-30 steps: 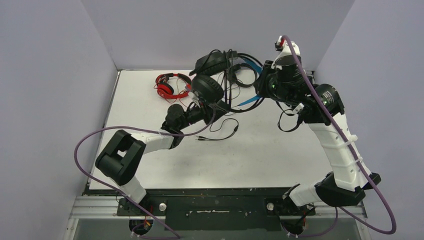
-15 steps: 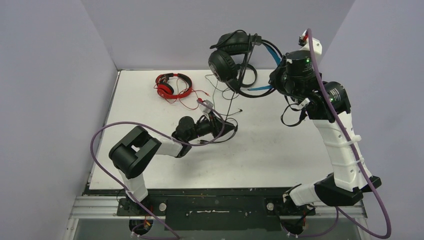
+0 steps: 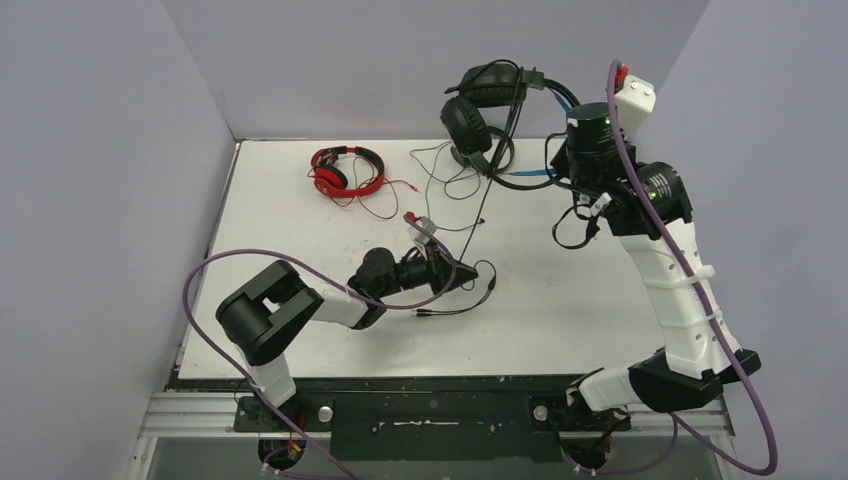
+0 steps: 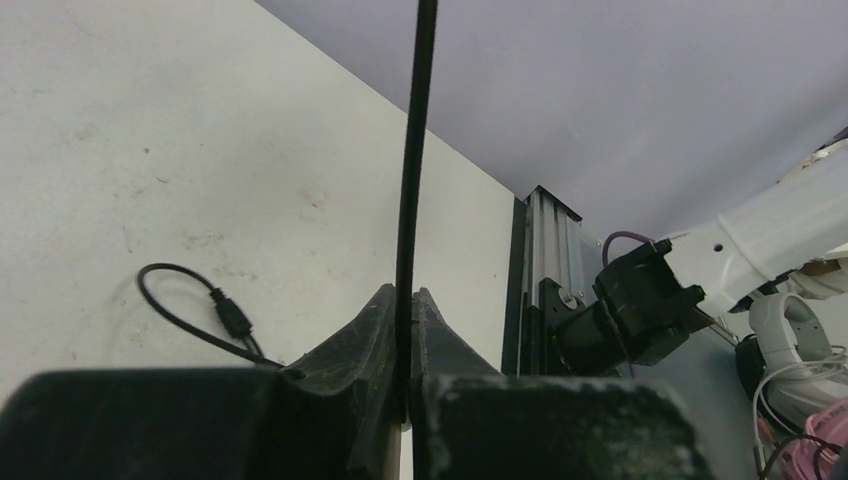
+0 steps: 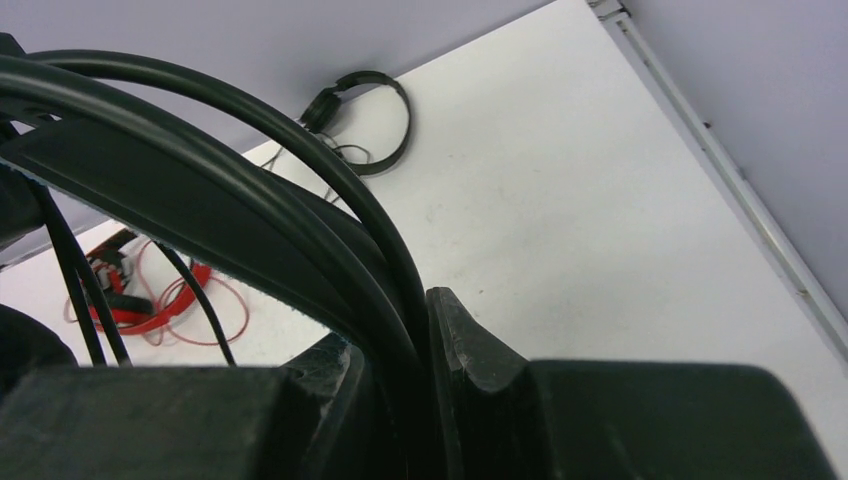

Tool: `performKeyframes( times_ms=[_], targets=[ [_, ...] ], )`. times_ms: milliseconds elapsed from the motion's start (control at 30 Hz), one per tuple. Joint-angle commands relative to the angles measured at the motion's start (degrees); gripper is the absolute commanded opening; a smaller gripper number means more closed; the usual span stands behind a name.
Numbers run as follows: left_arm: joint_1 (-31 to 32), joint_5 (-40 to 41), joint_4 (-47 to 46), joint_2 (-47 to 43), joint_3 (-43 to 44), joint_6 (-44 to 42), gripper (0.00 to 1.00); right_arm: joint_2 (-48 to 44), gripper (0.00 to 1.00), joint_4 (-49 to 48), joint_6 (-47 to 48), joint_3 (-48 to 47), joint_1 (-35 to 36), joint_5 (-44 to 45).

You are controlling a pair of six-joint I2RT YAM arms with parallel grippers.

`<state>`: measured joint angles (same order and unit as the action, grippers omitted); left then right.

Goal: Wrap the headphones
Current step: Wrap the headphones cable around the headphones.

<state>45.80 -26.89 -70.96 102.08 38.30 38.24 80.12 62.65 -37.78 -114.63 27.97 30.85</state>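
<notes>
Left wrist: left end effector [image 4: 411, 300] just clamped the black cable [image 4: 414, 150]; winding can probably begin. Right end effector [image 5: 405, 330] grips blue-banded headphones [image 3: 478, 105] at one o'clock.

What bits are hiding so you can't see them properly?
- Top view: all-black headphones mostly behind the lifted blue-band headphones.
- Top view: right fingers hidden behind their own wrist.
- Left wrist view: black cable leaves the top edge, so its far end is unseen.
- Right wrist view: red headphones partly covered by the headband and cables.
</notes>
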Motion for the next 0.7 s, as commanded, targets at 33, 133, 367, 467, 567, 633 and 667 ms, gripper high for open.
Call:
performKeyframes(
  times_ms=[33,133,367,467,567,633,667],
  targets=[
    [1.3,2.2,7.1,-10.8,-1.6,-4.7,0.0,-2.5,0.0,-9.1,-0.5,3.9,-1.2,8.4],
    [2.7,4.7,20.5,-17.7,-0.7,-9.9,0.0,-2.8,0.0,-10.1,-0.6,7.4,-1.6,10.3],
    [6.7,12.1,46.8,-30.9,3.7,-20.5,0.0,-2.1,0.0,-11.3,-2.2,15.7,-4.1,11.6],
    [7.3,14.7,54.9,-35.5,5.2,-23.1,0.0,-1.9,0.0,-12.3,-2.3,18.7,-5.2,11.1],
    [7.7,14.7,60.6,-39.5,6.6,-24.4,0.0,-1.5,0.0,-12.4,-2.5,20.7,-6.5,10.8],
    [8.0,14.0,63.5,-41.0,7.5,-25.0,0.0,-1.1,0.0,-12.3,-2.8,21.6,-7.1,10.8],
    [8.2,13.5,64.8,-41.6,7.9,-25.1,0.0,-1.1,0.0,-12.3,-2.9,22.2,-7.5,10.9]
  ],
)
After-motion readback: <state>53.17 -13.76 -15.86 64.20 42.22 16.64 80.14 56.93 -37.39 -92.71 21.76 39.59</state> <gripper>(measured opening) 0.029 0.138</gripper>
